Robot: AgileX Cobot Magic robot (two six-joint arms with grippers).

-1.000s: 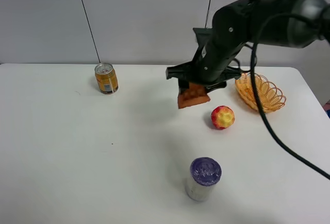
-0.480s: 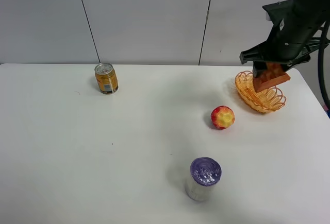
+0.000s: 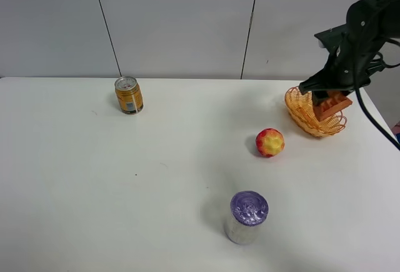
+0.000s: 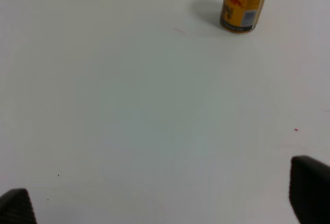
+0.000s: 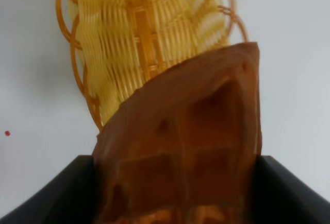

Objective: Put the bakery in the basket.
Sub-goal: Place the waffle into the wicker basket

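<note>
The bakery, an orange-brown waffle wedge [image 3: 333,105], is held in my right gripper [image 3: 327,99], just above or into the far part of the orange-yellow woven basket [image 3: 304,115] at the table's back right. In the right wrist view the waffle [image 5: 191,141] fills the space between the black fingers [image 5: 56,195], with the basket [image 5: 139,33] directly beyond it. Whether the waffle touches the basket I cannot tell. My left gripper [image 4: 162,203] is open and empty over bare table; it does not show in the exterior view.
A red-yellow round fruit [image 3: 269,142] lies left of and in front of the basket. A yellow can [image 3: 128,94] stands at the back left, also in the left wrist view [image 4: 243,3]. A purple-lidded jar [image 3: 247,216] stands front centre. The table's right edge runs just past the basket.
My right gripper carried the waffle from the table's middle to the right, over the basket, then lowered it toward the basket. Nothing else moved.
</note>
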